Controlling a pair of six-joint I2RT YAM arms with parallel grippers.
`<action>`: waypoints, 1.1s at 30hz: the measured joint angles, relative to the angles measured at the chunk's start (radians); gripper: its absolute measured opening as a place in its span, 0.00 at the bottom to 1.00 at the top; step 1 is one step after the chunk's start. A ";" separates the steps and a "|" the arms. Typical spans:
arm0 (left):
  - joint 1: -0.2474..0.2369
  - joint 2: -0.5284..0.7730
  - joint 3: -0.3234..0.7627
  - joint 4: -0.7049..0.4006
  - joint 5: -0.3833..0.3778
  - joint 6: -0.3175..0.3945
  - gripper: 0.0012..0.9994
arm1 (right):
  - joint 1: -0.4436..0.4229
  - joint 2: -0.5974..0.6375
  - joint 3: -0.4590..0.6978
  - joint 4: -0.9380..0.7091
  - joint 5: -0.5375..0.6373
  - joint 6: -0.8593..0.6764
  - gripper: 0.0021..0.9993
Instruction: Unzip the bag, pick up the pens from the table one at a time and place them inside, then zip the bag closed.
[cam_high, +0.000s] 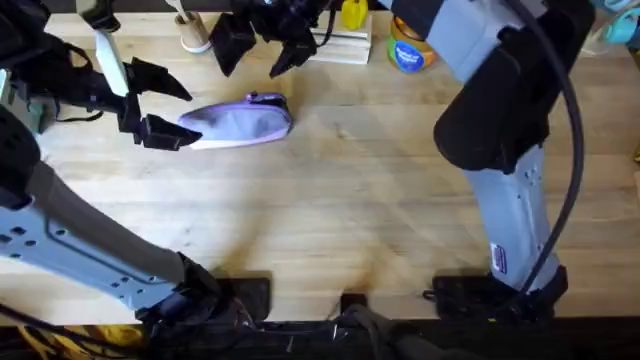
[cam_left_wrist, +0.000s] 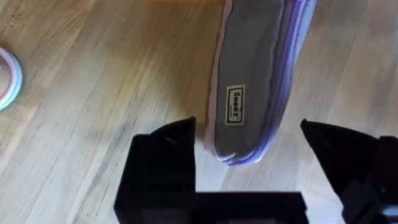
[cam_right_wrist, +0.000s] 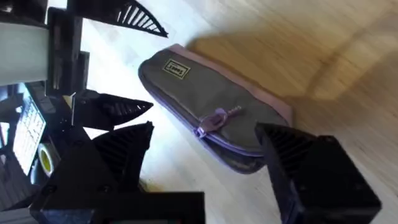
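Your left gripper (cam_high: 172, 112) gapes at the bag's (cam_high: 243, 122) nine-o'clock end; right gripper (cam_high: 262, 55) spread at its twelve.

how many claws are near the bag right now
2. The left claw sits open around the bag's left end; the right claw hovers open just beyond it, over the zipper pull.

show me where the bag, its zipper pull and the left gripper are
bag (cam_high: 240, 122), overhead view, middle of its lavender side.
zipper pull (cam_right_wrist: 214, 119), right wrist view, the purple tab.
left gripper (cam_high: 170, 112), overhead view, gap between its open fingers.
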 joint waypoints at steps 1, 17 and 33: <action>0.001 0.000 0.001 -0.008 0.002 0.000 0.99 | 0.005 0.000 0.000 0.001 0.000 0.004 1.00; 0.003 0.000 0.238 -0.131 0.002 0.001 0.99 | 0.068 0.006 0.000 -0.029 0.098 0.103 1.00; 0.003 0.000 0.238 -0.135 0.002 0.003 0.99 | 0.078 0.076 0.000 -0.024 0.097 0.112 0.86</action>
